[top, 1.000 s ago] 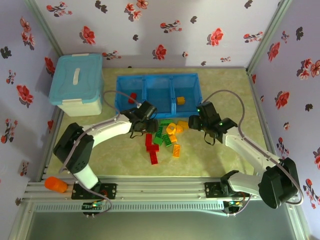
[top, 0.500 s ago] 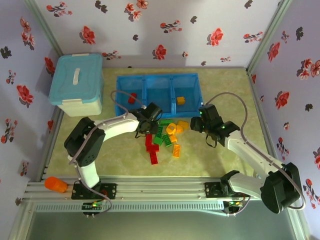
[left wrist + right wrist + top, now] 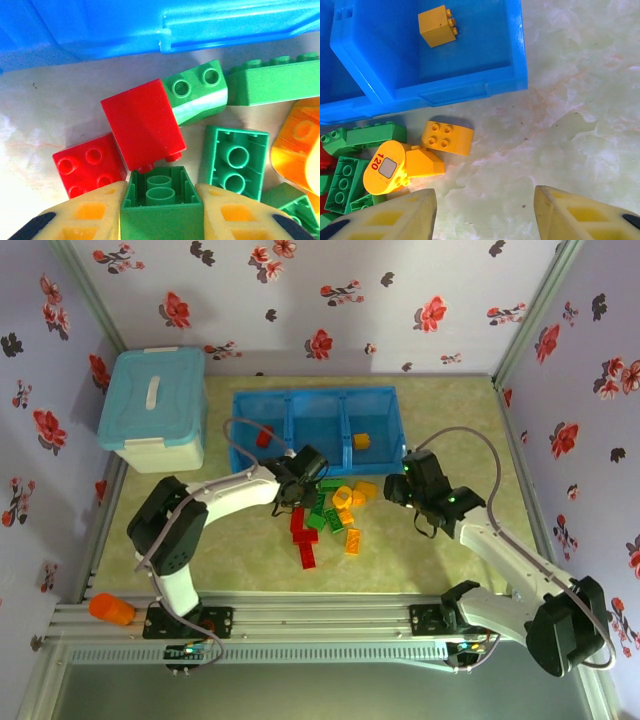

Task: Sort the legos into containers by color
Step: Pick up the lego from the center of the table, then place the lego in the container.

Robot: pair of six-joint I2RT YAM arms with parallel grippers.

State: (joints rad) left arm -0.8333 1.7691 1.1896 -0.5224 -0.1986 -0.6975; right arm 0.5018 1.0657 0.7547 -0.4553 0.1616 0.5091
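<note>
"Top external view, reading from the left: where is the work?" asked the first.

"Past the lidded box (image 3: 152, 405), at the left edge of the legos (image 3: 330, 515)," said the second. "The left gripper (image 3: 161, 200) is clamped on a green brick (image 3: 160, 185), one finger against each side, with the hollow underside facing the wrist camera."

"What would make the lift go well?"

"Probably a straight rise. A tall red brick (image 3: 142, 125) touches the green one's far end, and a small red brick (image 3: 90, 167) lies just beside the left finger. Any sideways drag would likely pull them along."

"And then?"

"The containers (image 3: 315, 398) lie just beyond. The left bin has a red piece (image 3: 264, 437) and the right bin a yellow piece (image 3: 361, 441), so the middle bin seems meant for green. The near wall (image 3: 150, 25) is close, so the brick should clear its rim before it travels."

"Further right?"

"The right gripper (image 3: 485, 210) hangs over bare table just right of a yellow brick (image 3: 447, 137), fingers well apart and holding nothing. Open tabletop runs from there to the right wall, so that arm has room, and the arms stand well apart."
</note>
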